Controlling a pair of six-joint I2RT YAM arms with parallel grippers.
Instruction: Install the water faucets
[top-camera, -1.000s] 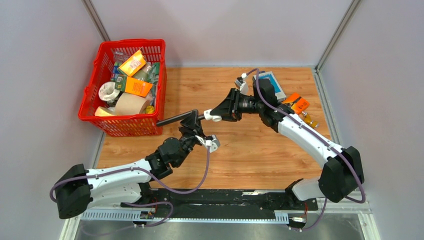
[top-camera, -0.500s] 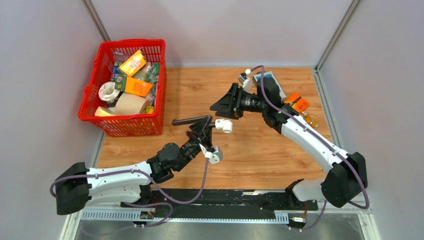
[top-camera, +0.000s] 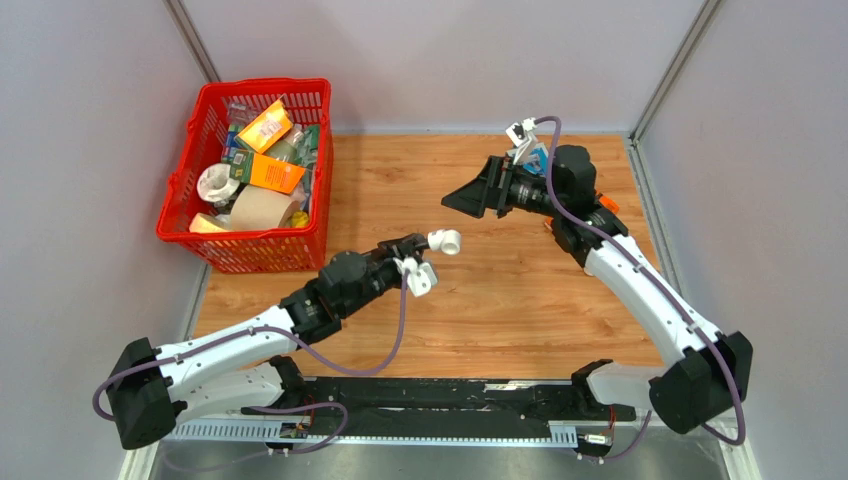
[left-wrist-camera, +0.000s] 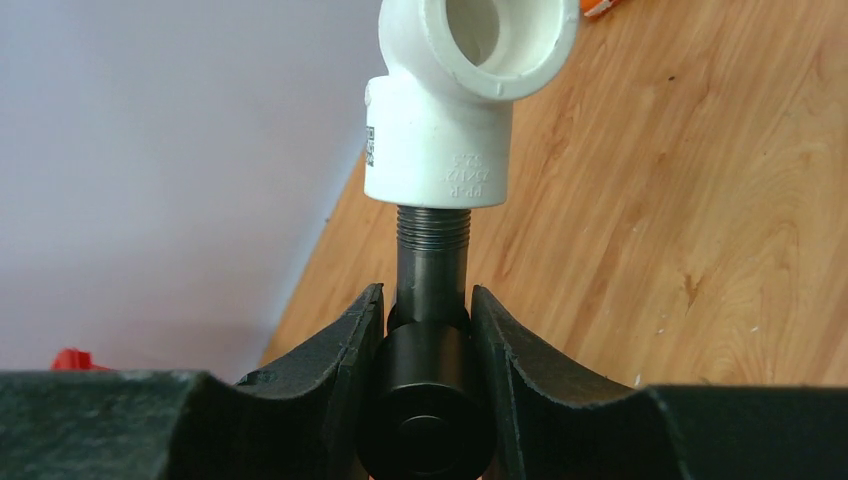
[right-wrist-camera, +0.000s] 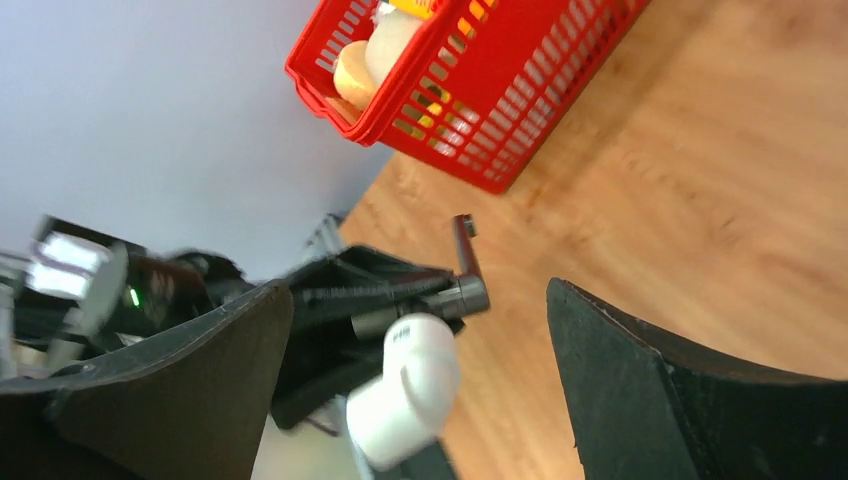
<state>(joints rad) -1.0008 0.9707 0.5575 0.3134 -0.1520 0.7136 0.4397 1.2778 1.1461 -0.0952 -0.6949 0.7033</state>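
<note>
Wood-grain tabletop (top-camera: 480, 300) — pale grey walls (top-camera: 450, 60) on 3 sides. Near edge: 2 arm bases side by side. Left arm lies low, stretched forward and to the right. Left gripper (left-wrist-camera: 426, 295) is clamped on the dark faucet (left-wrist-camera: 430, 420), held over mid-table, with the white elbow fitting (left-wrist-camera: 440, 130) seated on its threaded end. Right arm runs up the right side, wrist bent leftward. Right gripper (top-camera: 470, 195) — jaws wide apart, holding nothing, clear of the fitting. Far left corner: red basket (top-camera: 185, 205) of assorted goods.

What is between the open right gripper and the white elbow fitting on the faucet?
Nothing stands there. The top view shows only bare wooden table between the right gripper and the white elbow fitting.
</note>
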